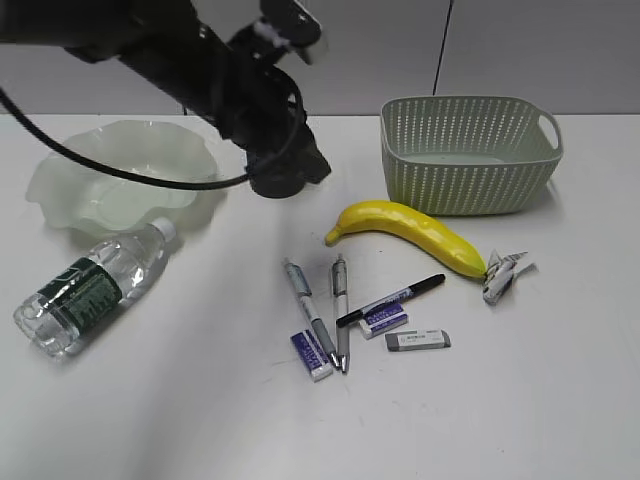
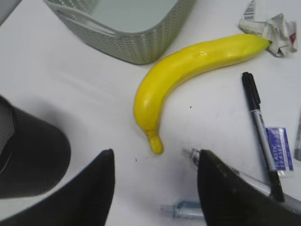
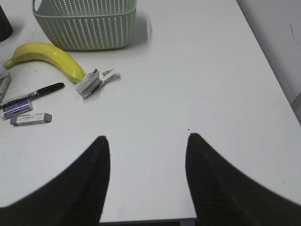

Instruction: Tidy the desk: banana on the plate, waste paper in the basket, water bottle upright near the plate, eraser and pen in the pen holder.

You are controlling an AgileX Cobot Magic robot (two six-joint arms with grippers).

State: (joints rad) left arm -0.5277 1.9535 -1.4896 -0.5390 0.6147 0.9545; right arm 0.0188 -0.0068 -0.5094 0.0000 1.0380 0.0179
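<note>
The banana (image 1: 410, 234) lies flat on the desk (image 1: 200, 420), just in front of the basket (image 1: 468, 152), its far tip close to the waste paper (image 1: 505, 273). The left gripper (image 2: 155, 188) hangs above its stem end with the jaws spread and empty, probably lined up for a grasp there. The plate (image 1: 125, 175) waits to the left, with the water bottle (image 1: 92, 288) on its side before it. The right gripper (image 3: 146, 181) hovers over bare desk, jaws apart, holding nothing.
</note>
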